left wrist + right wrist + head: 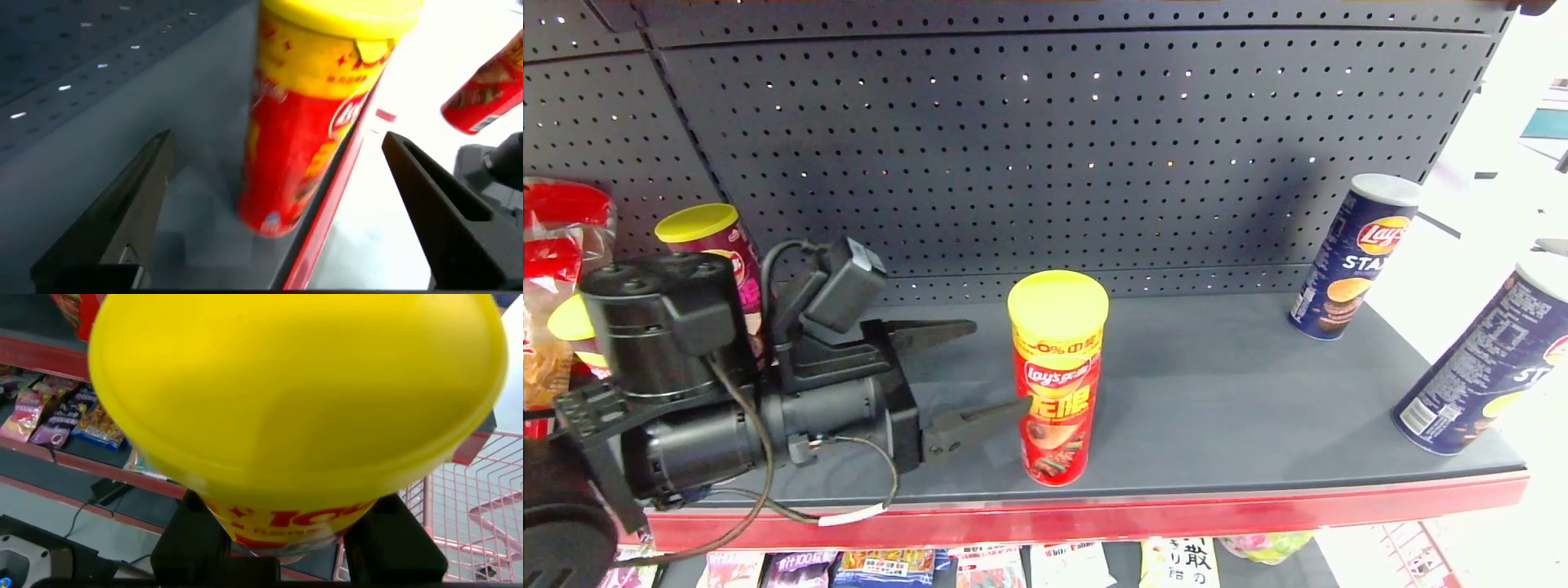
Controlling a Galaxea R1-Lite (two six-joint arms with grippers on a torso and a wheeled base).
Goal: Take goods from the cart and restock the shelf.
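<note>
A red chip can [1058, 384] with a yellow lid stands upright near the front edge of the grey shelf [1217, 408]. My left gripper [1001, 365] lies level over the shelf, open, its fingertips just left of the can and apart from it. The left wrist view has that can [310, 122] ahead, between the two spread fingers [122, 220]. My right gripper [294, 547] is shut on a second yellow-lidded red can [294, 416], held off the shelf. That can [484, 90] also appears tilted, beyond the shelf's red lip.
Two dark blue cans [1356, 257] [1482, 367] stand at the shelf's right end. A magenta can [715, 241] and red bags [556, 269] sit behind my left arm. Snack packs [1062, 563] fill the lower shelf. The pink cart [478, 523] is below.
</note>
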